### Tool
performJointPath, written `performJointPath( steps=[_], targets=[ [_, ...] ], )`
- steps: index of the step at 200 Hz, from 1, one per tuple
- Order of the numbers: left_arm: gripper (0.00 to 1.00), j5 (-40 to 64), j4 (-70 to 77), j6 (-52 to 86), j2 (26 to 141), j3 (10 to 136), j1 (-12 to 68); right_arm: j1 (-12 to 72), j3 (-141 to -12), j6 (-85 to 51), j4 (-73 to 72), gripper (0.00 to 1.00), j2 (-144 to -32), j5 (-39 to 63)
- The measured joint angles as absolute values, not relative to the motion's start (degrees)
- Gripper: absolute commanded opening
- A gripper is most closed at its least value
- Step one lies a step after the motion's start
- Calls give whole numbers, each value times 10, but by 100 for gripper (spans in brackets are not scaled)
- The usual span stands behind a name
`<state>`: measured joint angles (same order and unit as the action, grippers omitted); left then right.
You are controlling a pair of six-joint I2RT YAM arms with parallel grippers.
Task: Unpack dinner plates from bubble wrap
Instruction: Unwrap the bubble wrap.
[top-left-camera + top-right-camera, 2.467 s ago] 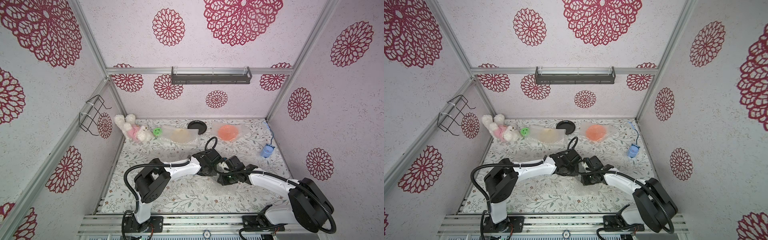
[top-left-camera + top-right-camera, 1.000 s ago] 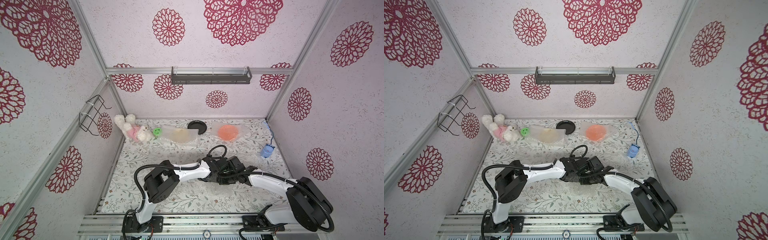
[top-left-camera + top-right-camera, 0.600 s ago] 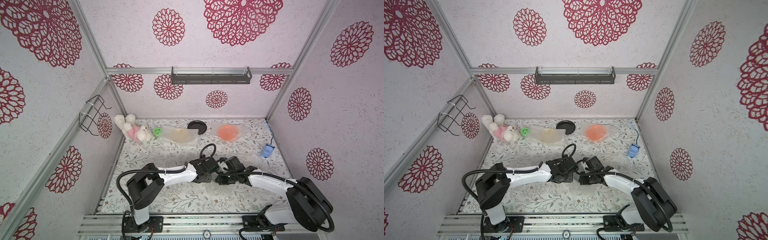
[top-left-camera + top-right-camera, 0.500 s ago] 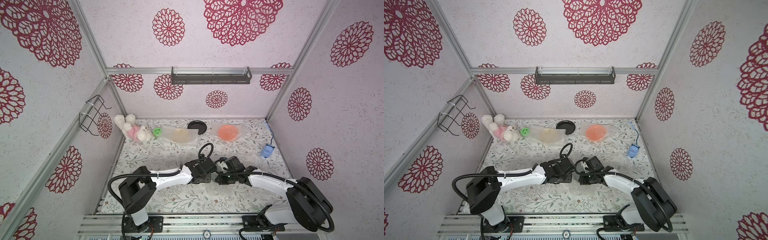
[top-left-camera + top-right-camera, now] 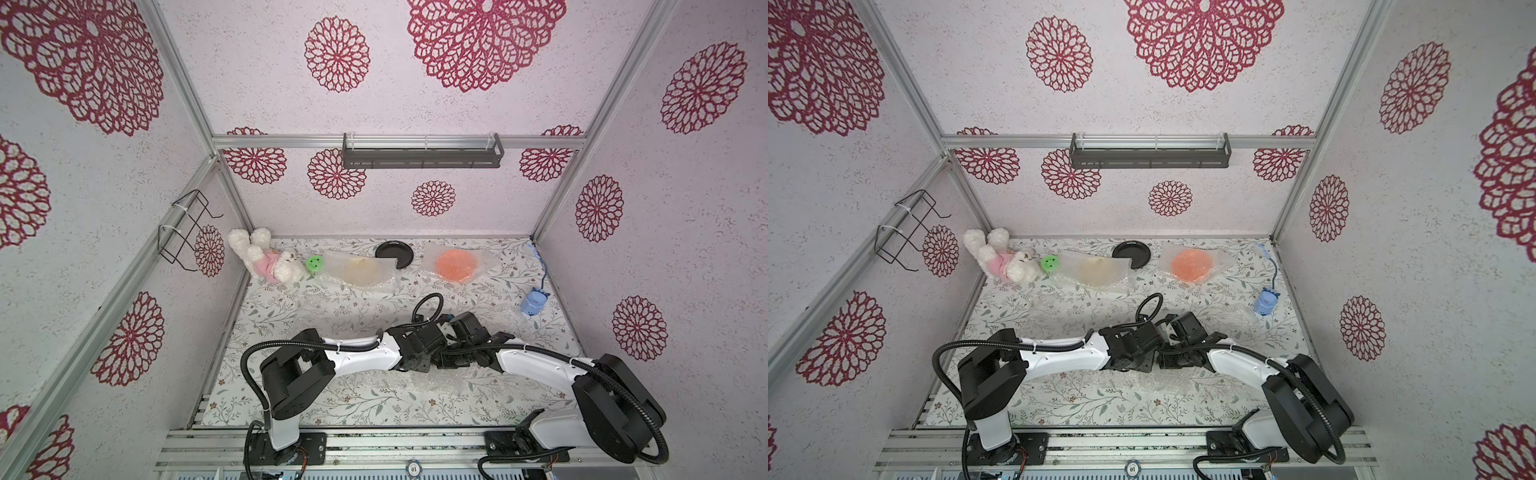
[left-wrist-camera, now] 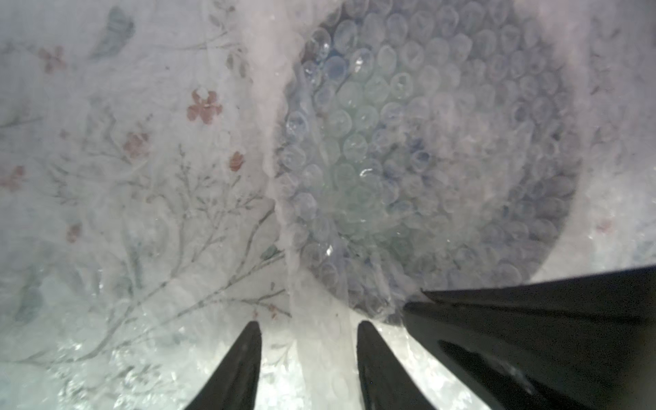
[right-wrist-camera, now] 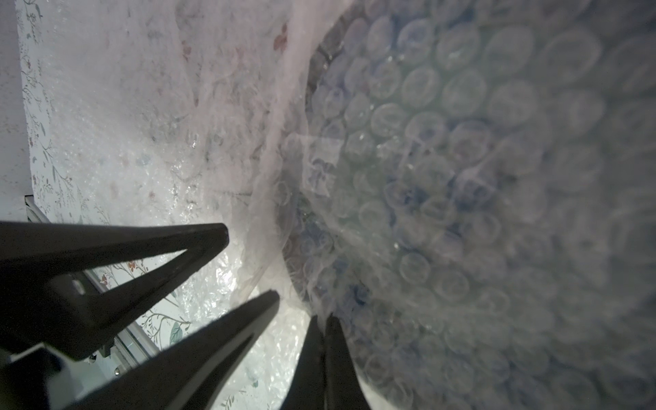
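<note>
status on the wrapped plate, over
Left hand open, astride a fold of wrap. Right hand shut on wrap at the plate rim. Plate fully covered. Hands crowd each other.

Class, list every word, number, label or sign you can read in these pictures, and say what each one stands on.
"10" (tiny; might be "01"): round tag on the front rail.
Smiley face, no letters: green disc.
Pale square patch on the bubble wrap: too blurred to read.
Nothing else is legible.
</note>
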<state>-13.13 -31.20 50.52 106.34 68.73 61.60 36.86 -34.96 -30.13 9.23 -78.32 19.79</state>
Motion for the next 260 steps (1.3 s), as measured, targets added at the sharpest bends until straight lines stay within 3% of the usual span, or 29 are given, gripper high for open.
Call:
performJointPath(
  steps=[39,104,156,208,260],
  targets=[
    [28,-154,-330,511,1071,701,614,369,-350,-301,92,0,-783,198],
    [22,-168,-341,513,1096,726,605,369,-350,-302,93,0,-783,198],
    [0,-158,-337,510,1105,736,605,369,-350,-301,93,0,-783,198],
    [0,-156,-333,543,1089,710,583,368,-350,-301,91,0,-783,197],
    [0,-103,-215,570,990,578,541,361,-350,-301,88,0,-788,192]
  ],
)
